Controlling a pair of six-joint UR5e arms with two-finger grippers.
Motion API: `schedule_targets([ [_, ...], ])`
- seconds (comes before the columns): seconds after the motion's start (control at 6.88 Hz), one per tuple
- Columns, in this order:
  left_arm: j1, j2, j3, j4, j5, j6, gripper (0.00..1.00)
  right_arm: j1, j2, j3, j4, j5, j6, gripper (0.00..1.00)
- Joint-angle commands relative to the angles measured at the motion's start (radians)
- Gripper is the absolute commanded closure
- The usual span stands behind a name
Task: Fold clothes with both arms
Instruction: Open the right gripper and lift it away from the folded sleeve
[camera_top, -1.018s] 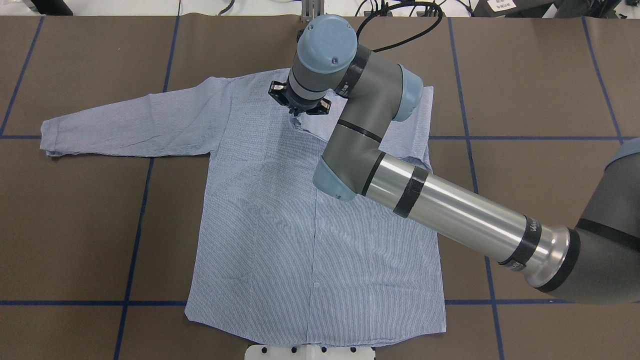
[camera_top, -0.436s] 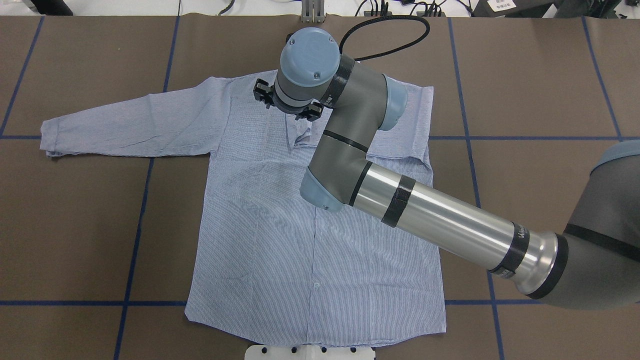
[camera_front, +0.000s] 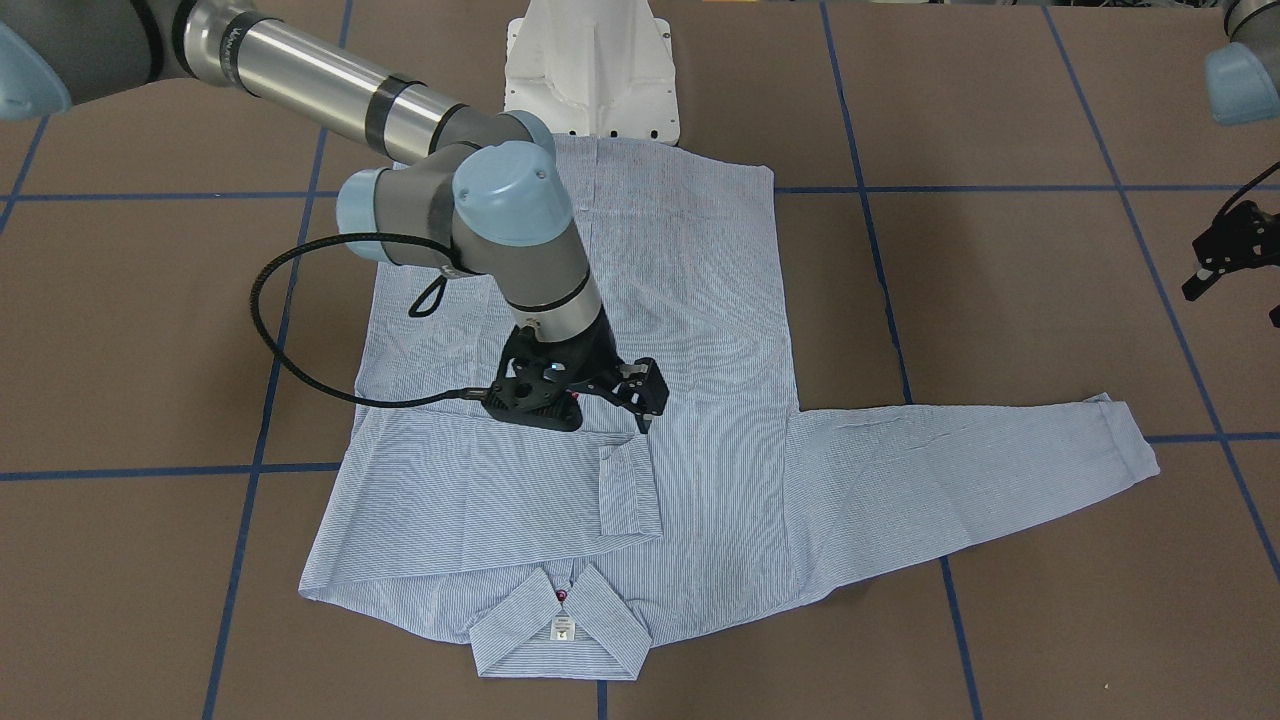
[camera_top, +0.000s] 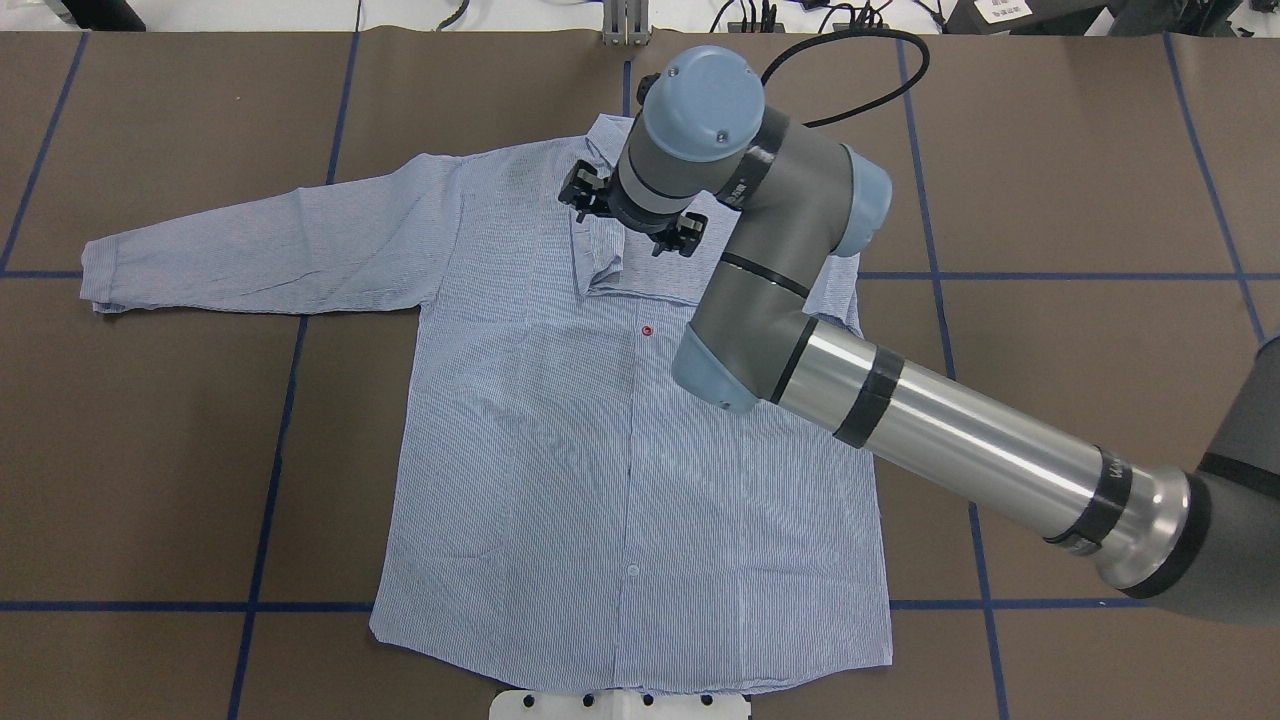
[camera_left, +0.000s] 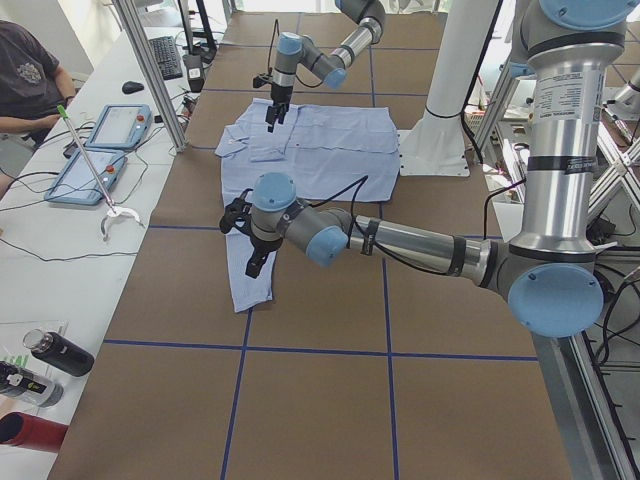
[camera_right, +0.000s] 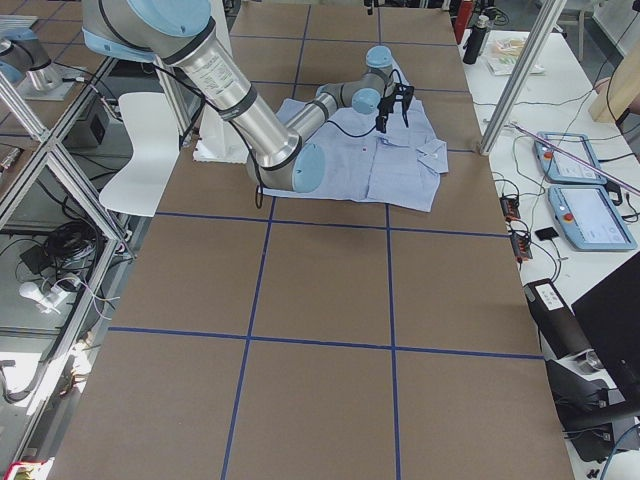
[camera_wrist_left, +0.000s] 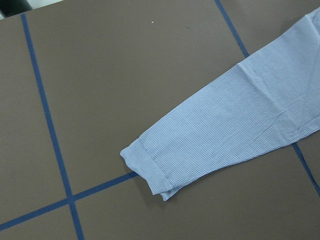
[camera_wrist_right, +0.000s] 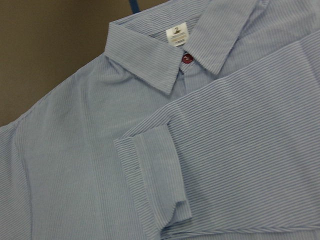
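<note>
The light blue striped shirt (camera_top: 560, 450) lies flat, front up, with its collar (camera_front: 560, 625) at the table's far side. One sleeve is folded across the chest, and its cuff (camera_front: 630, 490) rests just below the collar (camera_wrist_right: 175, 50). My right gripper (camera_front: 598, 412) hovers above that cuff (camera_wrist_right: 155, 185), open and holding nothing. The other sleeve (camera_top: 270, 240) stretches out flat on the robot's left. Beyond that sleeve's cuff (camera_wrist_left: 150, 167) hangs my left gripper (camera_front: 1235, 305), above bare table, its fingers apart and empty.
The white pedestal base (camera_front: 590, 70) stands at the shirt's hem. Blue tape lines (camera_top: 270, 450) grid the brown table. In the exterior left view, a side bench holds tablets (camera_left: 105, 125) and bottles (camera_left: 60, 352), and a person (camera_left: 30, 70) sits there.
My right gripper opened and let go of the cuff, staying near the collar. The folded cuff now lies free on the shirt, and a red button shows below it.
</note>
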Motion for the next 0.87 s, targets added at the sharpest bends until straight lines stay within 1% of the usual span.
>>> schedule_targets([
  [0.0,0.038,-0.116,0.195,0.000,-0.004,-0.110,0.03,0.084,-0.178,0.178,-0.050,0.132,-0.013,0.00],
  [0.15,0.087,-0.140,0.223,-0.025,0.000,-0.280,0.03,0.111,-0.244,0.234,-0.052,0.141,-0.028,0.00],
  [0.29,0.178,-0.135,0.239,-0.072,0.016,-0.364,0.03,0.146,-0.286,0.256,-0.052,0.177,-0.068,0.00],
  [0.44,0.185,-0.128,0.254,-0.104,0.039,-0.382,0.04,0.176,-0.308,0.259,-0.052,0.197,-0.117,0.00],
  [0.58,0.186,-0.128,0.308,-0.136,0.039,-0.382,0.11,0.184,-0.311,0.258,-0.052,0.198,-0.119,0.00],
  [0.73,0.186,-0.128,0.383,-0.220,0.039,-0.383,0.16,0.188,-0.311,0.259,-0.052,0.198,-0.120,0.00],
])
